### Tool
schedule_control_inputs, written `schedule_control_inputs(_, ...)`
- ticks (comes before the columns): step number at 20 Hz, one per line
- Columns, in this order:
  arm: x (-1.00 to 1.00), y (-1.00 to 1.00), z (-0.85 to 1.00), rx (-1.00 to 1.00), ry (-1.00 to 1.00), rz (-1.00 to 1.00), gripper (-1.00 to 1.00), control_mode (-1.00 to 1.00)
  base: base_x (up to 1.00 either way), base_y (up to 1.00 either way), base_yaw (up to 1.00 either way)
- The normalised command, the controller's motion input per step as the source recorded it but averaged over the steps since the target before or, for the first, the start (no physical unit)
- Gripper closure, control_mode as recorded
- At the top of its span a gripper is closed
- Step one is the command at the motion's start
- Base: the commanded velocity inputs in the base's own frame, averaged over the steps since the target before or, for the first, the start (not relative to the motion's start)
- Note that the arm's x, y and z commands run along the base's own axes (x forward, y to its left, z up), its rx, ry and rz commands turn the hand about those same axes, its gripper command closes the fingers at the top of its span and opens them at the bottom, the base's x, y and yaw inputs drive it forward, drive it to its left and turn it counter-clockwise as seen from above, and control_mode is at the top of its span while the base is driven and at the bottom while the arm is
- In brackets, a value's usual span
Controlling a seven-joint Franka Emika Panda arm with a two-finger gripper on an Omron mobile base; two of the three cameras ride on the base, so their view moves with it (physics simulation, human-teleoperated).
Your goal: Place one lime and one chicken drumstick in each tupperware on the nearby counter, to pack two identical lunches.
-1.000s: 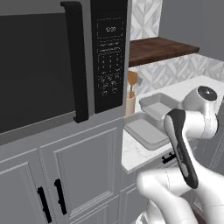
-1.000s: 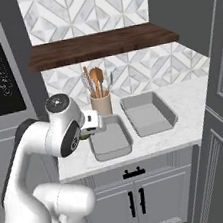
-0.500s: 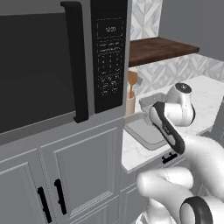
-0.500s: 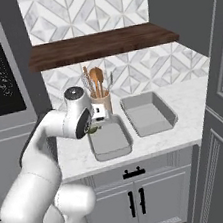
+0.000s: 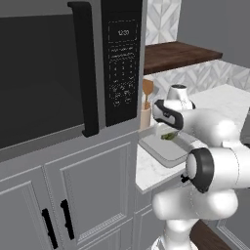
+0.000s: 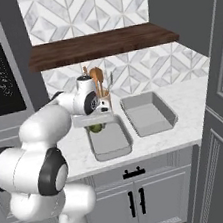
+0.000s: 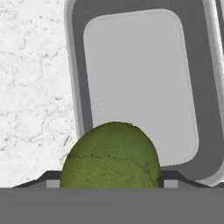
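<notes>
The lime (image 7: 111,155) sits between the jaws of the gripper (image 6: 96,124), which close on its two sides; its green, cracked-looking skin shows large in the hand view. It hangs just above the back end of the nearer tupperware (image 6: 109,139), over that tray's rim and floor. In the left base view the lime (image 5: 168,136) shows as a small green patch under the hand, above the same tray (image 5: 168,154).

There are two tupperware trays, both light grey and lidless. The second tray (image 6: 148,113) stands just beside the first, further to the robot's right, and its floor is bare. The first tray's floor (image 7: 138,74) is bare too.

Both trays rest on the white marble-look bench (image 6: 192,96), over grey cabinets with black bar handles (image 6: 133,172). Behind the trays stands one utensil holder (image 6: 101,87) with wooden spoons. A dark wooden shelf (image 6: 103,43) runs above. To the left is a black microwave (image 5: 73,73); its display reads 12:00 (image 5: 122,33), and the keypad lettering is too small to read.
</notes>
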Motion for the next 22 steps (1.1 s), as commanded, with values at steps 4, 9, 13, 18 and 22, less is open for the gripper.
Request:
schedule_control_inputs(4,0.36,0.0,-0.82,0.0,0.09,0.03,1.0,-1.0,0.0,0.0,0.0)
schedule_control_inputs(9,0.2,0.0,-0.78,0.05,0.01,0.06,1.0,-1.0,0.0,0.0,0.0)
schedule_control_inputs(13,0.28,0.0,-0.31,0.03,-0.01,0.05,1.0,-1.0,0.0,0.0,0.0)
schedule_control_inputs(18,0.44,0.0,-0.09,0.0,0.0,0.02,1.0,-1.0,0.0,0.0,0.0)
schedule_control_inputs(22,0.19,0.0,-0.24,0.0,0.0,0.0,1.0,-1.0,0.0,0.0,0.0)
